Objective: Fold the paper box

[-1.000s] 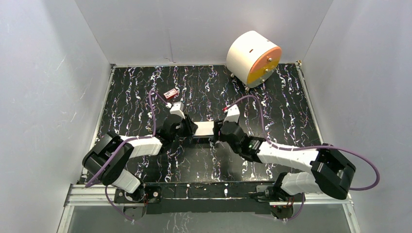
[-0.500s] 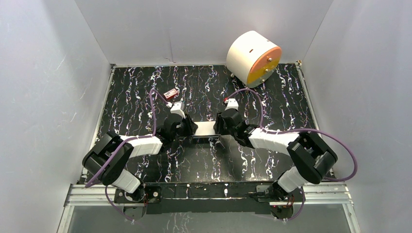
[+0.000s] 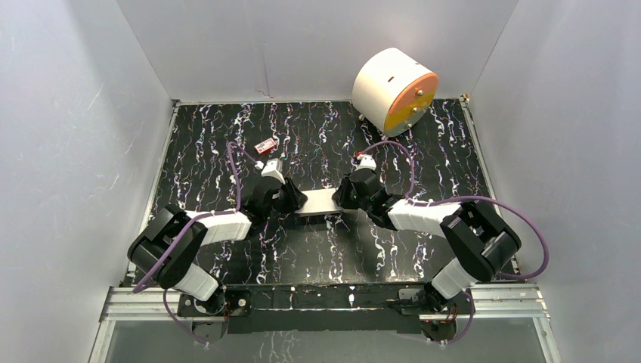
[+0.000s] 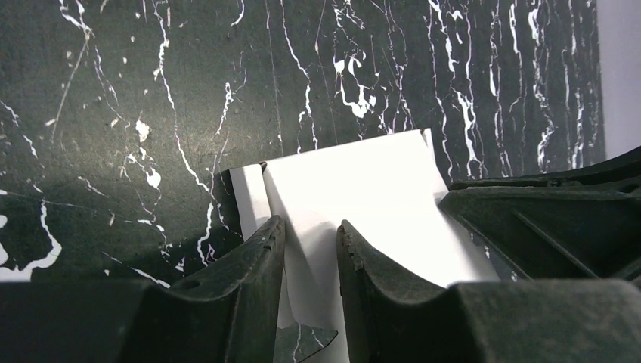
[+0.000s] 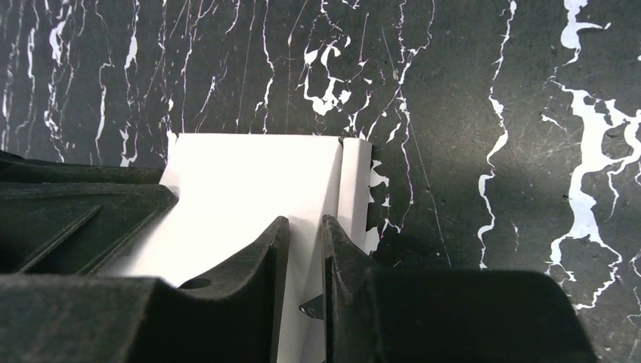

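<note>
In the overhead view, the white, thin-cardboard paper box [image 3: 317,201] lies flat at the centre of the black white-veined marble table [image 3: 423,159]. It sits between the two black tools. The left gripper [image 3: 293,201] is at the box's left end and the right gripper [image 3: 342,197] is at its right end. A big white cylinder with an orange face [image 3: 394,91] stands at the upper right. A tiny red item [image 3: 265,146] lies upper left of centre, apart from the box.

In the left wrist view, the left gripper [image 4: 311,249] is set narrow. Its fingers [image 4: 253,276] pinch a raised fold of the paper box [image 4: 355,181] at lower centre. The right gripper [image 4: 544,219] fills the right edge.

In the right wrist view, the right gripper [image 5: 305,242] is nearly closed. Its fingers [image 5: 344,272] clamp a thin edge of the paper box [image 5: 249,174] at lower centre. The left gripper [image 5: 75,219] is at the left edge.
</note>
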